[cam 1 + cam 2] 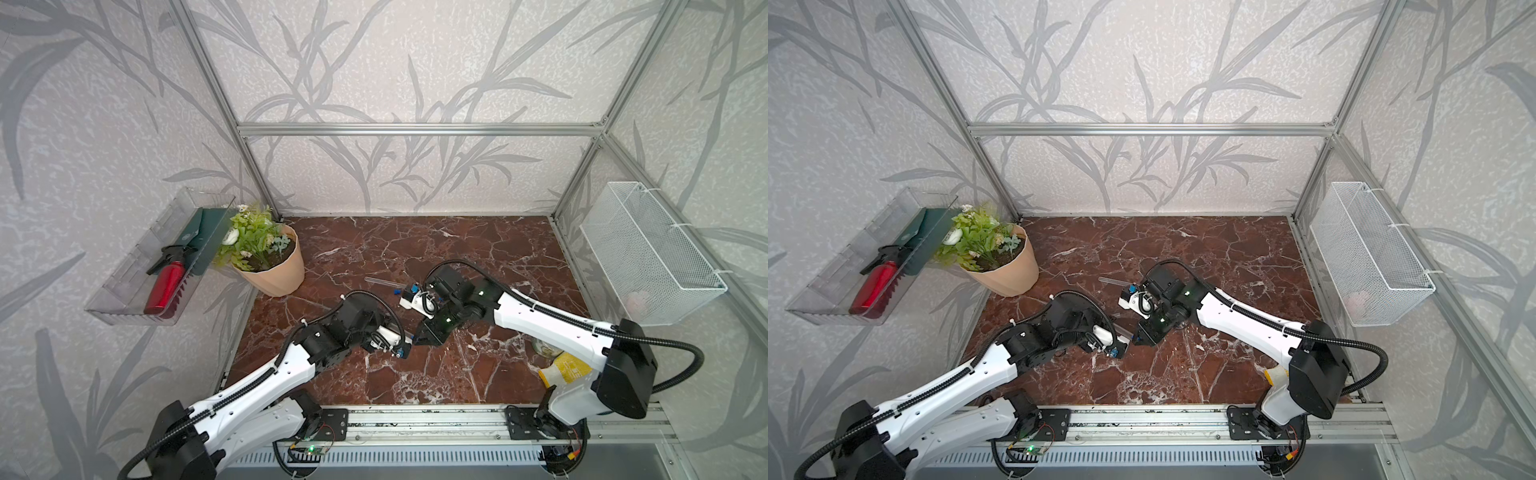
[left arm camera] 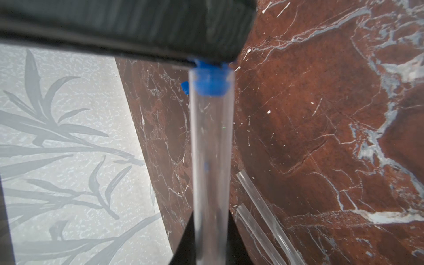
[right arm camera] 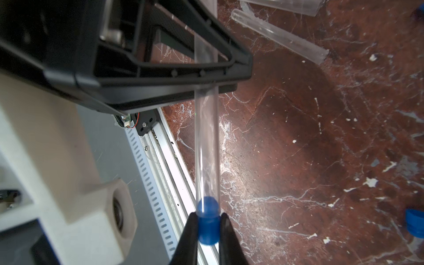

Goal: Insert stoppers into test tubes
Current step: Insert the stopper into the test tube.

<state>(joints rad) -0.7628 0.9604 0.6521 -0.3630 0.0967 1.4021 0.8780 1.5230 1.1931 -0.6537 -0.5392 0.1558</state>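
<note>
Meeting over red marble tabletop (image 1: 478, 245), leaf-patterned walls (image 1: 415, 62), left gripper (image 2: 211, 229) clenched on test tube (image 2: 210, 149), right gripper (image 3: 208, 231) pinching blue stopper (image 3: 208, 227) in its mouth, well apart from plant pot (image 1: 278, 274), loose tube (image 1: 376, 281) nearer it.

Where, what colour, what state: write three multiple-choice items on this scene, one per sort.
1. Where is the red bottle? A in the clear tray; B in the wire basket; C on the table.
2. What colour is the stopper in the right gripper? A white; B blue; C green.
3. The left gripper is: A open; B shut on nothing; C shut on a test tube.
Answers: 1 A, it lies in the wall tray; 2 B, bright blue in its grip; 3 C, the tube runs through its closed grip.
</note>
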